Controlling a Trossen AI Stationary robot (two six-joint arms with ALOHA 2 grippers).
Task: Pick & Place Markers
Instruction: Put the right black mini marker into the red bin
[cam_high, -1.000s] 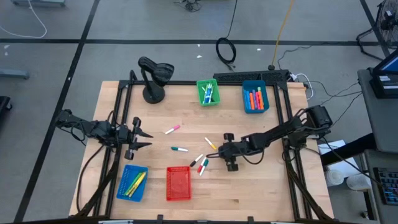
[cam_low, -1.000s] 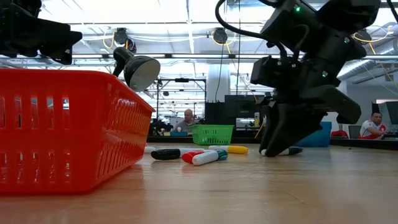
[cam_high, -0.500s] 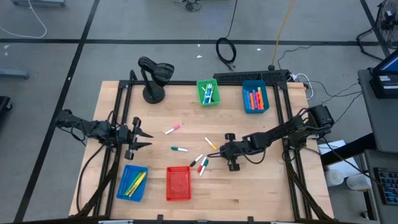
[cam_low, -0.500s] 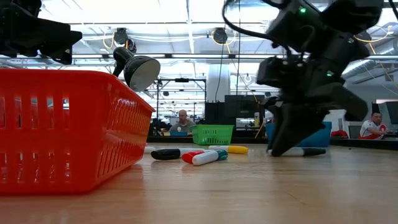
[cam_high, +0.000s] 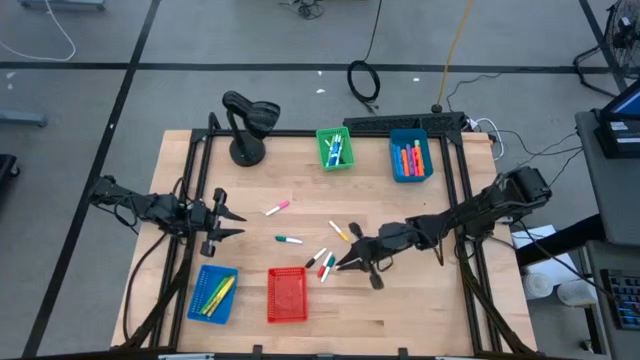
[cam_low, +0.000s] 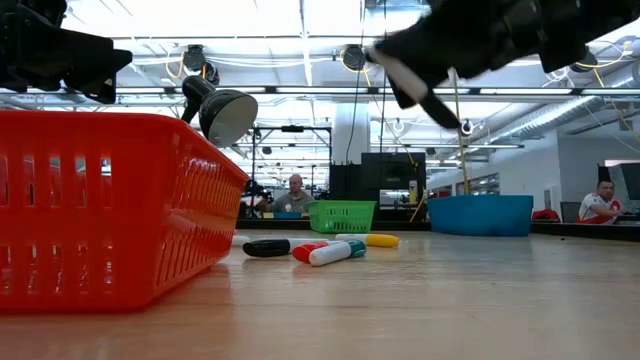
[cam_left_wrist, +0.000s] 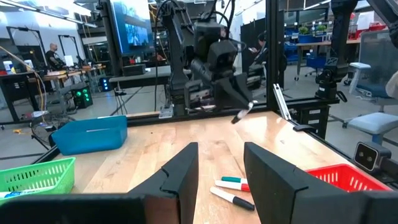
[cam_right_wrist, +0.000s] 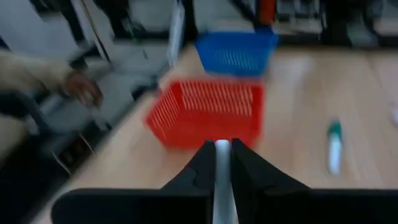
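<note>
Pinched shut in the right gripper (cam_right_wrist: 222, 148), a white marker (cam_right_wrist: 222, 180) was carried toward the red basket (cam_high: 287, 295); a thin grip risked slippage. The left gripper (cam_left_wrist: 219, 163) was held part-open, empty.

Two slim black jointed arms (cam_high: 450, 220) — matte, cable-trailed — ending in dark tapered jaws.

**No readable text**

Nothing in these views carries lettering, a number, a brand or a sign that can be made out. The large screen (cam_left_wrist: 140, 34) in the upper left of the left wrist view glows blue, but whatever it displays is too small to read. The markers, baskets and arms show no legible label in any view, and the monitors deep in the room in the low view are too small to tell.
</note>
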